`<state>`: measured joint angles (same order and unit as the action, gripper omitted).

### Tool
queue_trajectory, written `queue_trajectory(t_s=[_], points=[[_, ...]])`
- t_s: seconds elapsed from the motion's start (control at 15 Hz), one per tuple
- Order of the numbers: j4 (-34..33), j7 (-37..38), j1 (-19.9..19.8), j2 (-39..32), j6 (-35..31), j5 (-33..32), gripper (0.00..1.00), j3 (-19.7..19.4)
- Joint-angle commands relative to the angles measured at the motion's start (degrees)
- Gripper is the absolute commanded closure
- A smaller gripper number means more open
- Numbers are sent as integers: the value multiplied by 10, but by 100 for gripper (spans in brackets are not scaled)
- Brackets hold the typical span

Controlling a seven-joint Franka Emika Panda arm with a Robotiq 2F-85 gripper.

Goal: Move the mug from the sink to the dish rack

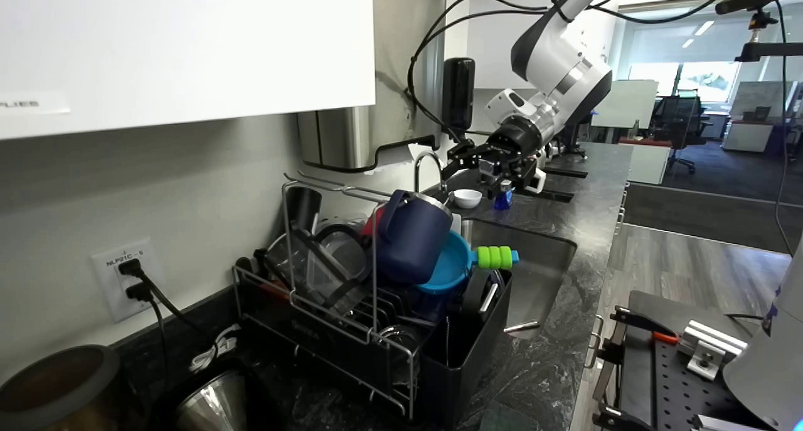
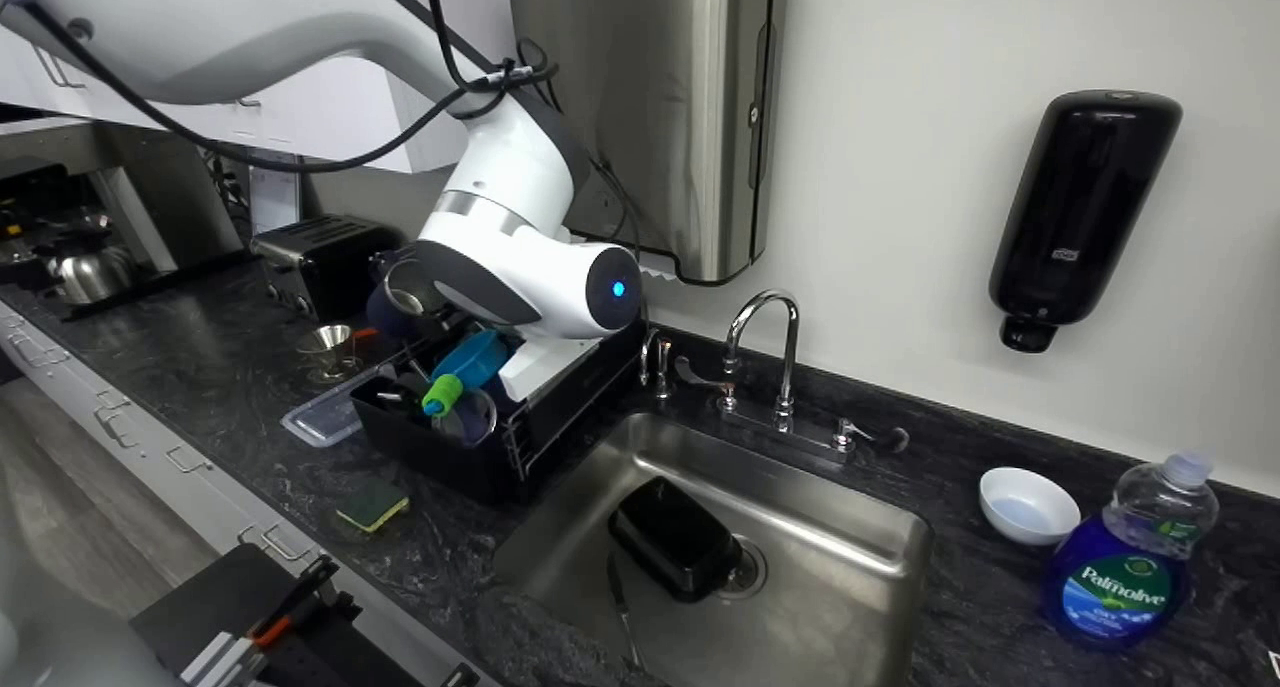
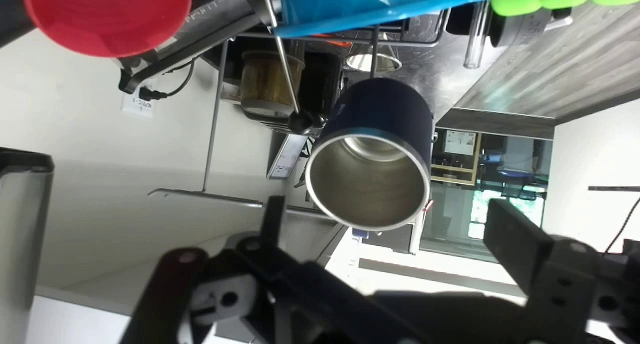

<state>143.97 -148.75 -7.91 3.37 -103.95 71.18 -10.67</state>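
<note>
Navy: one mug (image 1: 412,238), tilted in the dish rack (image 1: 313,341) beside one blue bowl (image 1: 453,261) and one red cup (image 3: 107,16); in the sink (image 2: 830,607), one black tub (image 2: 673,537), one utensil (image 2: 616,580); tool (image 3: 384,219) spread wide, apart from the mug.

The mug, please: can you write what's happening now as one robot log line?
mug: tilted in dish rack | gripper: open, apart from mug | sink: black container, utensil inside

The dish-soap bottle (image 2: 1135,557) read "Palmolive", with "OXY" beneath. The outlet plate (image 1: 110,282) bore "NLP21C", its final digit unclear; a label (image 1: 37,104) on the white cabinet (image 1: 188,48) showed "PLIES", its start out of view. The boxed mark (image 2: 1065,254) on the black dispenser (image 2: 1085,202) was too small to read.
</note>
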Motion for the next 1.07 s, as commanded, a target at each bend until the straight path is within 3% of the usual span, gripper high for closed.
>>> queue_trajectory(t_s=[0.0,0.6,1.0], points=[[-22,12,-24,9,29,-43,0,-13],[-64,49,-51,27,61,-103,0,-40],[-48,96,-52,55,-75,-59,0,-35]])
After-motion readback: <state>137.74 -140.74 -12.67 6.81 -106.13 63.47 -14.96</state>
